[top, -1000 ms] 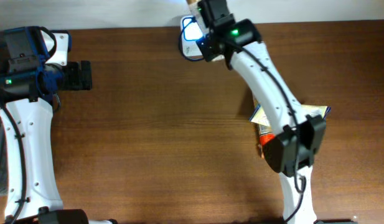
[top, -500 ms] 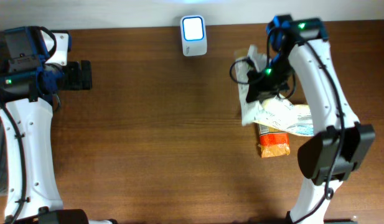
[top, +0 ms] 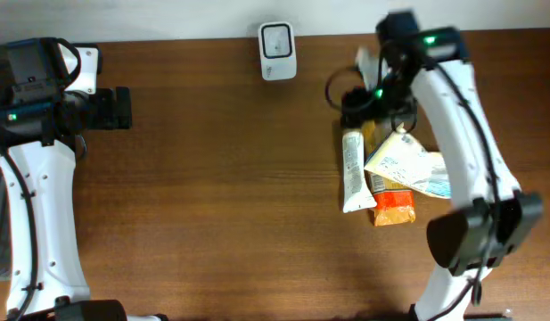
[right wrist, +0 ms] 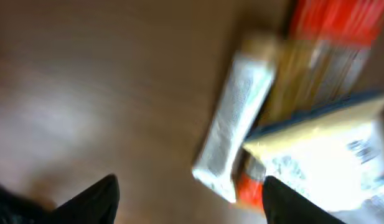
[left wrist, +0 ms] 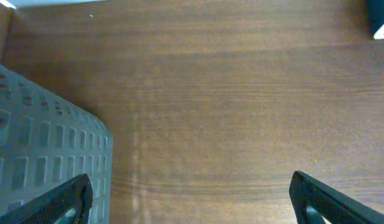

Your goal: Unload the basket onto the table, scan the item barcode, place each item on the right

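Overhead view: a white plastic tube [top: 350, 169] lies on the brown wooden table [top: 212, 196], right of centre, against an orange packet [top: 392, 207] and a white-and-blue pouch [top: 408, 165], seemingly piled together. Right gripper [top: 359, 107] hovers above, jaws wide, empty; left gripper [top: 121, 107] idles, jaws wide. White box-shaped scanner [top: 277, 40] stands upper centre.

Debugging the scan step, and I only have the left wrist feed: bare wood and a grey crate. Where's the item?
Observer: A white tube lies flat on the right side of the table, beside an orange packet.
Operator: Is the right gripper holding it?
Observer: No. The right gripper is open above the tube, with nothing between its fingers.
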### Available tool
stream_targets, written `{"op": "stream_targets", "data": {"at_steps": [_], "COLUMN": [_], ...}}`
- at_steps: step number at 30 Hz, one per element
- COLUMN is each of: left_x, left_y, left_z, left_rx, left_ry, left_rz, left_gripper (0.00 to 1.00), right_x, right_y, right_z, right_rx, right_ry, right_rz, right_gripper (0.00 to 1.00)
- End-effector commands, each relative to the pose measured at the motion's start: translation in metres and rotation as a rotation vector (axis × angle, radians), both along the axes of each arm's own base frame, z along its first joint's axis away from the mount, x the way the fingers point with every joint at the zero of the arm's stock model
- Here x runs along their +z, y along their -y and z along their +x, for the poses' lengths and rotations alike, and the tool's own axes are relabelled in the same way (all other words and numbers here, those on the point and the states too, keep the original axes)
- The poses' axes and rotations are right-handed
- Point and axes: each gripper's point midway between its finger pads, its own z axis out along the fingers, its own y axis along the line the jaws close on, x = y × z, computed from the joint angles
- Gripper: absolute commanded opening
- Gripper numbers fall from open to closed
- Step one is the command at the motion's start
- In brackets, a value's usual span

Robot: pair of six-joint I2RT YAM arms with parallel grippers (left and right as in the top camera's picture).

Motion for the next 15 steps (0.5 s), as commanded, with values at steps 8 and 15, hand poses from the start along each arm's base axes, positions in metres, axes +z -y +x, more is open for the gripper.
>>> {"op": "stream_targets", "data": {"at_steps": [8,15], "left_x": [0.001,0.001], "left_y": [0.0,0.0], "left_z": [0.001,0.001], "left_rx": [-0.015,-0.015], "left_ry": [0.004,0.004], "left_rz": [0.003,0.003], "left_gripper": [0.99,0.99], "right_x": [0.21,0.216], "right_y": [0.001,0.013], "right_z": [-0.083,-0.077], "right_rx": [0.047,0.01], "right_ry": [0.567,0.621], "right_rz": [0.106,0.047], "right_gripper": [0.99,0.99]}}
